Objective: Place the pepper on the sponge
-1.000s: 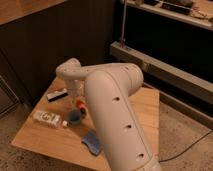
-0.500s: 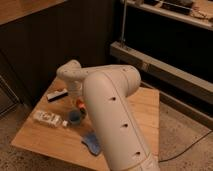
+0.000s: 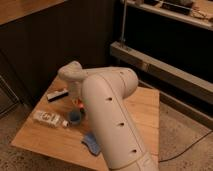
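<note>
My gripper (image 3: 78, 100) hangs at the end of the white arm, low over the left-middle of the wooden table (image 3: 145, 110), mostly hidden by the wrist. Right under it shows a small orange-red patch that looks like the pepper (image 3: 79, 106); whether the gripper touches it I cannot tell. The blue sponge (image 3: 91, 144) lies flat near the table's front edge, partly behind my upper arm and well in front of the gripper.
A small round blue cup (image 3: 75, 117) stands just in front of the gripper. A white bottle (image 3: 47, 118) lies on its side at the left. A black-and-white object (image 3: 58, 94) rests at the back left. Dark shelving runs behind the table.
The arm has sunk very slightly toward the table. The sponge, cup and bottle lie where they were.
</note>
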Robot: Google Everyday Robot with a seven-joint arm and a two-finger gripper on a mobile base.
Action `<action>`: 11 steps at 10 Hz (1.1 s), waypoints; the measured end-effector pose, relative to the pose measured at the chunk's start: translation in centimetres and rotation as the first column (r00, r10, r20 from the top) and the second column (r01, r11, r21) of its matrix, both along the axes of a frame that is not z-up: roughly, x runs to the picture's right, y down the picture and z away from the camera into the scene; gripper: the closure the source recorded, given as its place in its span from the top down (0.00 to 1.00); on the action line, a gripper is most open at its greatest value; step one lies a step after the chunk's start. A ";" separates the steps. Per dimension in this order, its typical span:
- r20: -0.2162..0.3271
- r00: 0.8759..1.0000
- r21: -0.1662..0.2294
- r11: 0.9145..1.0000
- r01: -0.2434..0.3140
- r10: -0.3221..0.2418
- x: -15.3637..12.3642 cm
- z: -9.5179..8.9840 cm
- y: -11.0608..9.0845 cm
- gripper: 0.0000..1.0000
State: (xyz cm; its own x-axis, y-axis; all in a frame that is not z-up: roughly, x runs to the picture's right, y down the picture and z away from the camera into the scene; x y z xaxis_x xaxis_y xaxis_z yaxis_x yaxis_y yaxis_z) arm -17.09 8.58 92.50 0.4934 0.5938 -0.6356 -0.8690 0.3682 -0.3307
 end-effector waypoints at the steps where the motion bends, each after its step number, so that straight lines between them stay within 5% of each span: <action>1: -0.001 1.000 0.000 1.000 -0.002 0.002 -0.1 -0.2 -0.4 0.08; 3: 0.003 1.000 0.008 1.000 0.002 -0.002 -0.3 -1.7 -2.0 0.00; 7: 0.029 0.999 0.024 1.000 0.017 -0.018 0.2 -7.8 -7.2 0.00; 9: 0.039 0.999 0.009 1.000 -0.002 0.002 0.6 -10.3 -7.3 0.00; 11: 0.034 0.999 -0.024 0.999 -0.038 0.039 1.3 -12.7 -5.3 0.00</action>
